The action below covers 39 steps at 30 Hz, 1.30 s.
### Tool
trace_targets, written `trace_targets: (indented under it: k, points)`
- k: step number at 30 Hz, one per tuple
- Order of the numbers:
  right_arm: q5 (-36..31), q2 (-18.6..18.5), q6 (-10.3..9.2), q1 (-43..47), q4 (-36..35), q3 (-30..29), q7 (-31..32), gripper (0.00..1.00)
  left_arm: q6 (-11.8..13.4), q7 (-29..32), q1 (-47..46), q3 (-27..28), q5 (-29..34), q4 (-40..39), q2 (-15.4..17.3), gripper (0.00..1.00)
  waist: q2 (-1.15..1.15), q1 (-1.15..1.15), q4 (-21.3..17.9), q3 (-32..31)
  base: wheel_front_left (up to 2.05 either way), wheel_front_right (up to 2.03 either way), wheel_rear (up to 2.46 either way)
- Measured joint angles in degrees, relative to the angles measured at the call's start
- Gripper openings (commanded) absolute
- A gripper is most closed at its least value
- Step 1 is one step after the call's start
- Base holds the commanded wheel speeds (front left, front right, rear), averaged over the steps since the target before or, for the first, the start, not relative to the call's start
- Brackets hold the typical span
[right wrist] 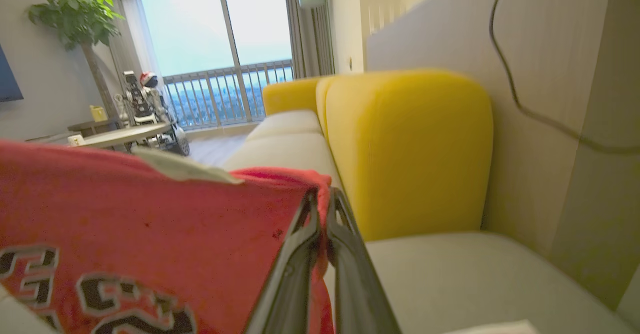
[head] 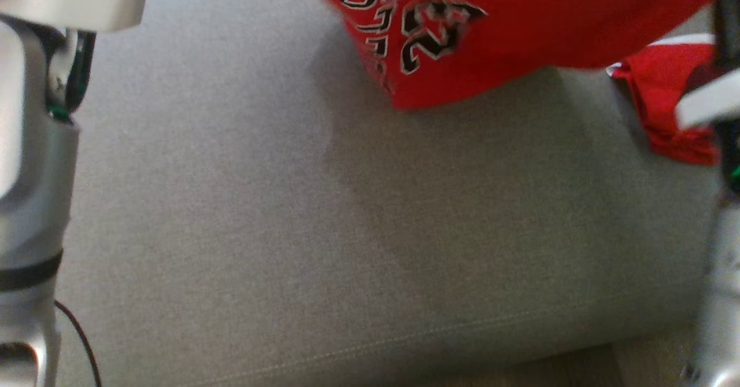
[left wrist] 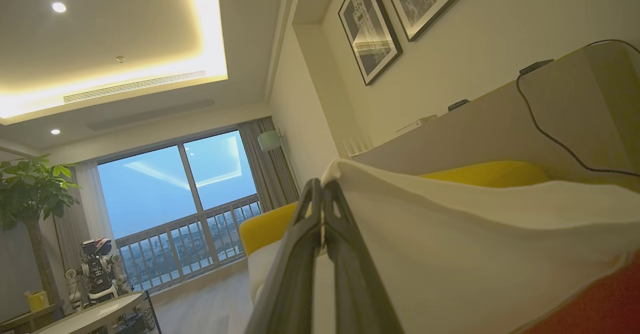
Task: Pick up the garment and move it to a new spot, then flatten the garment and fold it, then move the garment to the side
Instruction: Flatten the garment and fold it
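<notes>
The garment [head: 520,22] is a red jersey with black-and-white lettering and pale trim, hanging above the far part of the grey seat, its lower corner dangling close to the cushion. In the left wrist view my left gripper [left wrist: 321,186] is shut on a pale edge of the garment [left wrist: 475,254], which spreads to the right. My right gripper [right wrist: 322,196] is shut on a red hem of the garment [right wrist: 150,214], which drapes to the left with the lettering showing. A bunched red part [head: 670,109] lies at the seat's right.
The grey sofa seat [head: 347,231] spreads wide below the garment; its front edge and the wooden floor [head: 578,369] run along the bottom. Yellow back cushions [right wrist: 410,149] stand behind, against a panel with a cable [right wrist: 525,109]. My pale forearms [head: 34,173] flank the seat.
</notes>
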Motion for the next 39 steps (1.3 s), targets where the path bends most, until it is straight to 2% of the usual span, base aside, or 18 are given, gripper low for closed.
trace_targets:
  k: [6,12,16,21,25,28,31,34,35,39]
  points:
    - [-3.77,-5.22,0.00,-11.80,0.09,1.69,3.23,0.00,-1.75,3.21,-8.51,-1.24,-0.90,1.48,0.27,0.00,0.00,0.00,0.54,-3.03,0.00,0.00,0.00]
    - [-7.33,-9.34,0.00,-23.07,8.10,4.92,5.59,0.00,-2.74,6.06,-16.30,-1.34,-2.40,7.54,1.09,0.00,0.00,0.00,0.79,-4.62,0.00,0.00,0.00]
    - [-7.62,-10.01,0.00,-27.50,14.95,7.17,7.38,0.00,-3.48,8.29,-19.21,-1.91,-5.67,13.37,1.12,0.00,0.00,0.00,0.76,-3.33,0.00,0.00,0.00]
    - [-8.20,-9.54,0.00,-33.87,23.47,9.05,6.55,0.00,-3.83,8.65,-25.42,-6.31,-5.94,19.24,1.53,0.00,0.00,0.01,0.57,0.51,0.00,0.00,0.00]
    - [-10.65,-7.46,0.00,-42.47,30.18,9.56,1.52,0.00,-3.96,6.46,-34.51,-10.87,-2.08,23.51,2.24,0.00,0.00,0.01,0.30,5.67,0.00,0.00,0.00]
    - [-13.52,-6.03,0.00,-49.72,34.56,8.90,-4.52,0.00,-3.77,1.88,-42.24,-13.18,2.40,25.80,2.72,0.00,0.00,0.03,0.10,10.36,0.00,0.00,0.00]
    - [-17.55,-5.47,0.00,-55.67,37.97,6.65,-12.03,0.00,-1.14,-0.91,-48.04,-14.00,5.89,26.99,2.82,0.00,0.00,0.03,0.06,15.15,0.00,0.00,0.00]
    - [-20.34,-4.79,0.00,-57.81,43.33,4.72,-15.96,0.00,-0.77,-1.13,-48.36,-14.40,5.97,28.97,2.49,0.00,0.00,0.05,0.11,18.53,0.00,0.00,0.00]
    - [-21.76,-4.70,0.00,-57.75,43.83,4.83,-18.55,0.00,-0.12,-1.04,-47.47,-14.40,6.27,26.08,2.85,0.00,0.00,0.05,0.13,19.36,0.00,0.00,0.00]
    - [-25.38,-6.97,0.01,-62.58,42.12,2.94,-22.54,0.00,2.27,-1.40,-48.69,-11.76,5.61,9.87,2.89,0.00,0.00,-0.01,0.65,24.09,0.00,0.00,0.00]
